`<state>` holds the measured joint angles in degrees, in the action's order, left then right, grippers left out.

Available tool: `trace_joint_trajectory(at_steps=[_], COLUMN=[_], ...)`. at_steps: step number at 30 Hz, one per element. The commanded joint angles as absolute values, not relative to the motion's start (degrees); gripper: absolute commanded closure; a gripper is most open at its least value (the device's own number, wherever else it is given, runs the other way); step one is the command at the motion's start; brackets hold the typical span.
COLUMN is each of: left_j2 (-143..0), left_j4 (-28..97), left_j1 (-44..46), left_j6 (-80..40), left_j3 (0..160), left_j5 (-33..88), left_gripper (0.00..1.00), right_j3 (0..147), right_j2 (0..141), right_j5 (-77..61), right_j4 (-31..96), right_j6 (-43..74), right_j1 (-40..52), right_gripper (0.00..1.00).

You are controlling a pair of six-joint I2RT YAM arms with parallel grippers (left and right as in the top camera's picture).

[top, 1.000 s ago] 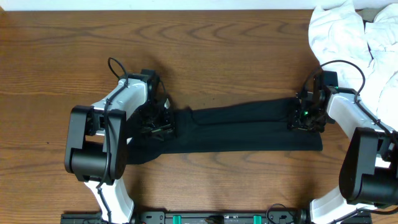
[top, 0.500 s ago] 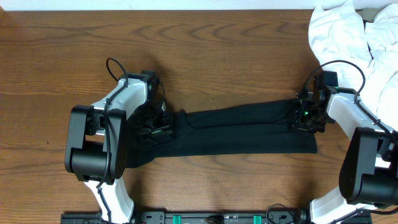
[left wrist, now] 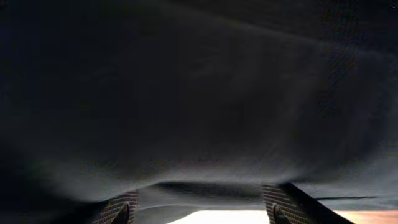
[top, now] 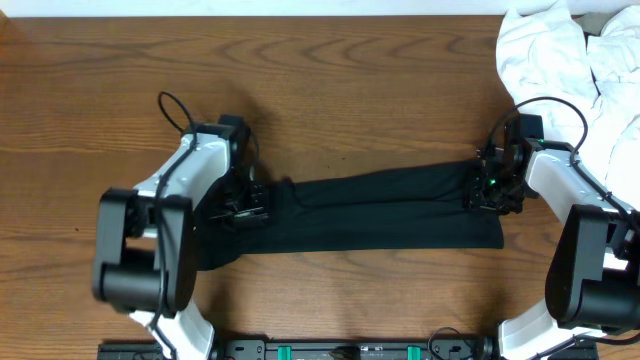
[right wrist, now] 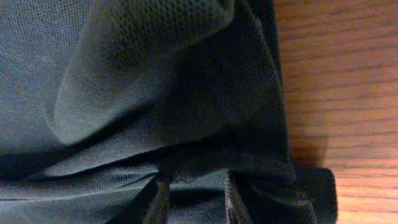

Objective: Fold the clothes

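The clothes [top: 380, 210], a black garment, lie as a long strip across the wooden table [top: 350, 80] between both arms. At the strip's left end my left gripper [top: 243, 200] stands low over the fabric. In the left wrist view its fingers [left wrist: 118, 208] are wide apart, open, and the black cloth [left wrist: 199, 93] fills almost the whole frame. My right gripper [top: 487, 190] is at the strip's right end. Seen from the right wrist, this gripper [right wrist: 196, 186] is slightly open over the mesh cloth [right wrist: 155, 74]. No logo or tag shows.
White fabric garments [top: 570, 60] are heaped at the back right corner, close behind the right arm. Bare wood [right wrist: 336, 93] borders the cloth's right edge. The arm bases and a rail [top: 350, 350] line the table's front edge.
My left gripper has opened wider and shifted slightly left. The garment's lower right corner has drawn in to the left. The right gripper has stayed put.
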<state>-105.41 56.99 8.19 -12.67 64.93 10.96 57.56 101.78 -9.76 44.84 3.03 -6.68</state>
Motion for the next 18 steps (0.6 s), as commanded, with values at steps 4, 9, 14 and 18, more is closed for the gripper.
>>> trace_joint_trajectory(at_steps=[4, 9, 14, 18], left_j2=[-97.5, -97.7, -98.6, -98.6], left_j4=[56.9, 56.6, 56.2, 56.3], left_j1=[7.4, 7.4, 7.4, 7.4], left_j6=[-12.8, -13.1, -14.4, -14.9], left_j3=[64.6, 64.3, 63.8, 63.0], left_j5=[-0.4, -1.1, -1.1, -0.5], left_gripper=[0.33, 0.33, 0.34, 0.35], right_j3=[57.2, 57.2, 57.2, 57.2], right_j2=[101.6, 101.6, 101.6, 101.6], right_j5=[-7.9, -7.9, -7.9, -7.9], right_j4=[44.5, 44.5, 44.5, 44.5], right_j6=[3.8, 3.8, 3.8, 3.8], right_j1=[-7.6, -7.6, -7.6, -7.6], right_gripper=[0.71, 0.71, 0.71, 0.71])
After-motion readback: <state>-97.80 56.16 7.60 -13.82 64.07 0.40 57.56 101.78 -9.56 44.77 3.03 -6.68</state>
